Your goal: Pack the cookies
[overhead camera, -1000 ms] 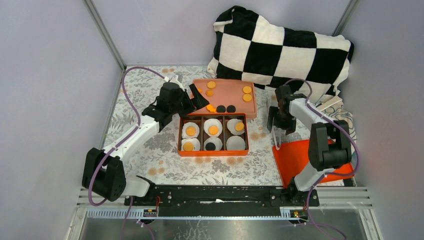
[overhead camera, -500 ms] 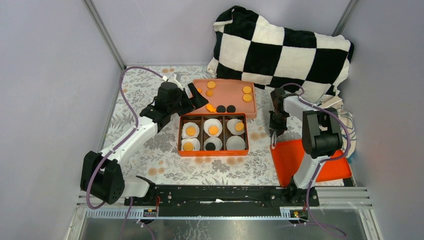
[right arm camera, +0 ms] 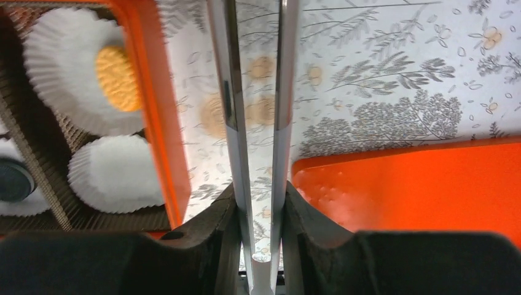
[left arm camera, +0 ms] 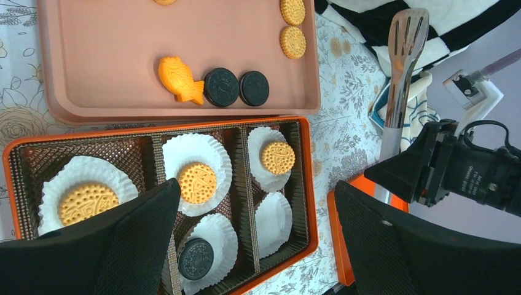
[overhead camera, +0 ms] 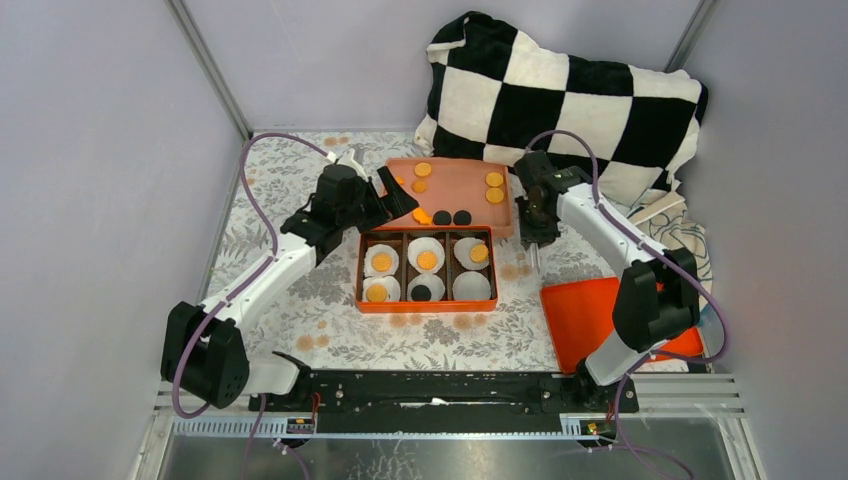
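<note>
Orange and black cookies (overhead camera: 494, 188) lie on the pink tray (overhead camera: 455, 185), among them two black ones (left arm camera: 236, 87) beside a fish-shaped orange one (left arm camera: 180, 78). The orange box (overhead camera: 425, 308) holds white paper liners. Several of these carry an orange cookie (left arm camera: 196, 182), one carries a black cookie (left arm camera: 195, 259), and one liner (left arm camera: 274, 215) is bare. My left gripper (overhead camera: 397, 192) (left arm camera: 255, 196) hovers open over the box's far left. My right gripper (overhead camera: 535, 212) (right arm camera: 260, 233) is shut on metal tongs (right arm camera: 228, 110) held level right of the box, their head pointing back.
An orange lid (overhead camera: 600, 320) lies at the right near edge, just right and in front of the tongs' handle end. A black-and-white checkered pillow (overhead camera: 560, 90) fills the back right. A patterned cloth (overhead camera: 685, 235) lies by the right wall. Grey walls close in both sides.
My right gripper closed on the tongs and carried them from over the orange lid back and left, toward the tray's right edge. The left arm has not moved.
</note>
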`<move>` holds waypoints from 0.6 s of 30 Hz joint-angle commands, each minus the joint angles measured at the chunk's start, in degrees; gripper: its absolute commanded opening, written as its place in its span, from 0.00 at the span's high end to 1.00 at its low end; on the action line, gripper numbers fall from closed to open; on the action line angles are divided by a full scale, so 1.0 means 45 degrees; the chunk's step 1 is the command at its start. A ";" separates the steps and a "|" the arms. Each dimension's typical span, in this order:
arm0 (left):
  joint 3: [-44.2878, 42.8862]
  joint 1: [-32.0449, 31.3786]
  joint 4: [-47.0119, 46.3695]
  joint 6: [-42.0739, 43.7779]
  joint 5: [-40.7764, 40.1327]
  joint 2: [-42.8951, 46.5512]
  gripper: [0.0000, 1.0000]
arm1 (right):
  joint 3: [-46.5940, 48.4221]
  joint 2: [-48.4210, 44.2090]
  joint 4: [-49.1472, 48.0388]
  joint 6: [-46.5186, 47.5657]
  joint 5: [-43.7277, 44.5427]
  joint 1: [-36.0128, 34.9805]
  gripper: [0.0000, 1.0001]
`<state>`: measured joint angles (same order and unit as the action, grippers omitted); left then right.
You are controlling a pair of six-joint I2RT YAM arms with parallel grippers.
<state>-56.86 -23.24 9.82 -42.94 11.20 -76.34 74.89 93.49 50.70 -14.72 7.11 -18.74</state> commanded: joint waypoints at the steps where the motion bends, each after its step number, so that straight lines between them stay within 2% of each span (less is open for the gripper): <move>1: -0.0226 -0.0107 -0.0445 0.0050 0.0067 -0.0007 0.01 | 0.0949 0.0271 0.1979 0.0113 0.0917 -0.1221 0.69; 5: -0.0059 -0.0108 -0.0498 0.0035 0.0052 0.0263 0.01 | 0.0902 0.0083 0.1849 0.0085 0.0957 -0.1479 0.67; 9: 0.0076 -0.0103 -0.0552 0.0013 0.0050 0.0481 0.01 | 0.1501 0.0048 0.1745 0.0140 0.0882 -0.1470 0.58; 18: 0.0233 -0.0108 -0.0313 0.0206 -0.0261 0.1092 0.01 | 0.3296 0.1062 0.1488 0.0366 0.0529 -0.1474 0.62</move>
<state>-56.62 -23.53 9.78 -42.94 11.16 -73.36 86.13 96.86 57.78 -14.28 9.61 -25.43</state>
